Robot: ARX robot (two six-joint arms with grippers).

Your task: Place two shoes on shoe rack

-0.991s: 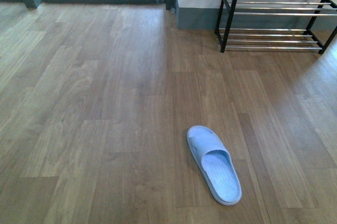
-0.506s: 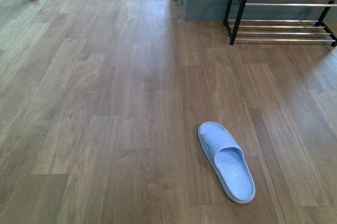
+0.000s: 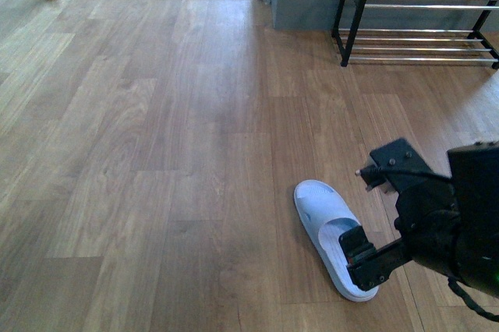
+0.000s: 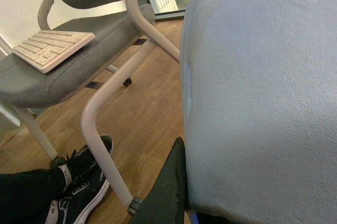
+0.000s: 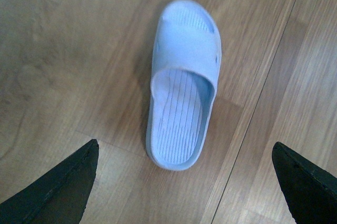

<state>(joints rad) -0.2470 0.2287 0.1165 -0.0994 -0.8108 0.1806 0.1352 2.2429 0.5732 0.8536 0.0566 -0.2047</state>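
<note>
Right hand released, fingers spread wide, hovering over pale blue slipper on floor, near right. Shoe rack far right. Left hand: grip can't tell, pale blue surface fills right half of view.

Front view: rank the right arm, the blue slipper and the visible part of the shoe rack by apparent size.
1. Right arm: largest, but it is nearest the camera, which inflates it.
2. Shoe rack: cropped by the frame, only part showing.
3. Slipper: clearly smallest.
</note>
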